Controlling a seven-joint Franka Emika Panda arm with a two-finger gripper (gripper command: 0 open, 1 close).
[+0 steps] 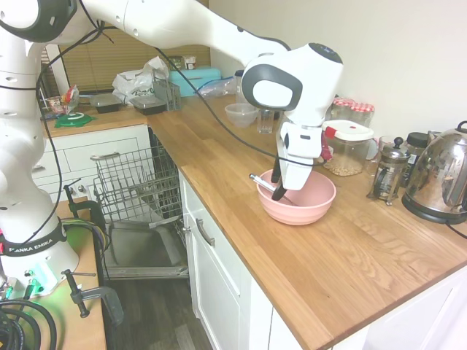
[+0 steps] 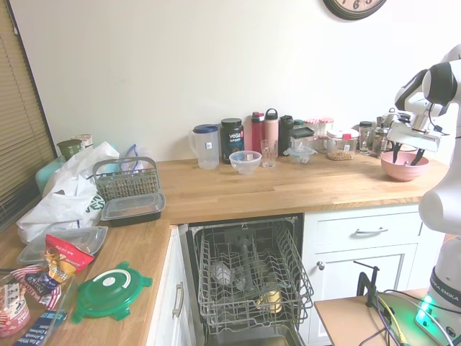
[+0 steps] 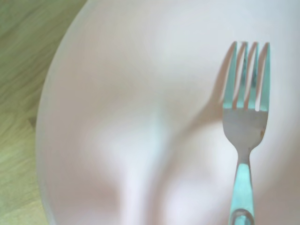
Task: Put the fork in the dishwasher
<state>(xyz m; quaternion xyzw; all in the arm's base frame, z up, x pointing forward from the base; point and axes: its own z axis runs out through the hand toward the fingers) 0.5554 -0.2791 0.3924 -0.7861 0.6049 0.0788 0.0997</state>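
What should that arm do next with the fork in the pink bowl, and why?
Probably lower and shut the pincer on the fork. Its fingers are well above the pink bowl, apparently still apart, and the fork leans on the bowl's rim. The dishwasher already stands open, so gripping comes before lifting.

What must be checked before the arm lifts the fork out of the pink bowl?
1. Fork lies in the bowl, handle over the rim: ok.
2. Gripper is down at the fork: not yet.
3. Fingers closed on the handle: not yet.
4. Dishwasher door is open, rack pulled out: ok.
5. Free place in the rack: cannot tell; some items are inside.
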